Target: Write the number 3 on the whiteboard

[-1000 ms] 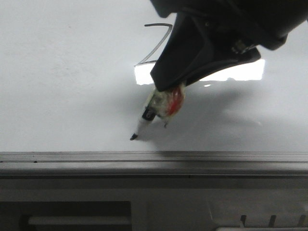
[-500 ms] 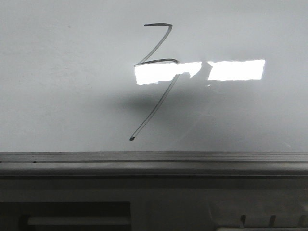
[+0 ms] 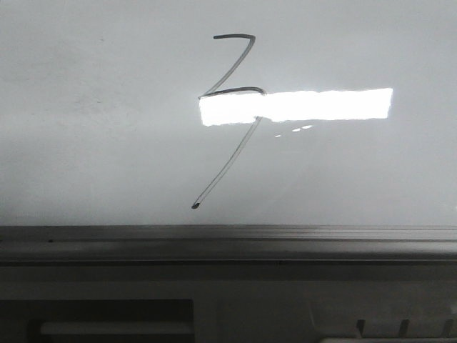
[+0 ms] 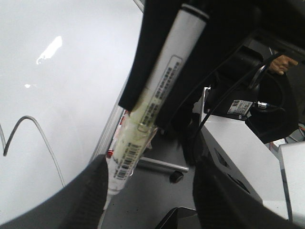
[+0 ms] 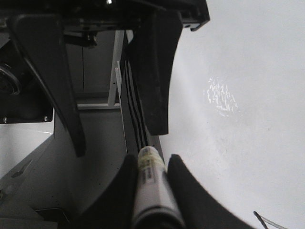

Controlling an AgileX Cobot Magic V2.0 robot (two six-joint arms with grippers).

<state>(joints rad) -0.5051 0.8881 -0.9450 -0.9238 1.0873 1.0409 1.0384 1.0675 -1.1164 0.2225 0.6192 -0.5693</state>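
Observation:
The whiteboard [image 3: 107, 128] fills the front view, and the number 3 [image 3: 232, 89] stands on it as a thin dark line with a flat top bar, a middle hook and a long diagonal tail ending in a dot. No gripper shows in the front view. My right gripper [image 5: 151, 188] is shut on the white marker pen [image 5: 151, 181], off the board's edge. In the left wrist view the marker [image 4: 157, 90] slants down between the fingers [image 4: 88, 193] of my left gripper [image 4: 152, 200], which is open. Pieces of the drawn line show on the whiteboard [image 4: 62, 86].
A bright rectangular glare [image 3: 321, 105] crosses the board over the 3's middle. The grey metal frame [image 3: 228, 239] runs along the board's near edge. Beyond the board's edge, a white cabinet [image 4: 238, 152] and a metal bar [image 4: 162, 164] over dark floor.
The right gripper with the marker, at the tail's end a second ago, has left the front view. Its shadow has gone too, and the whole 3 now shows.

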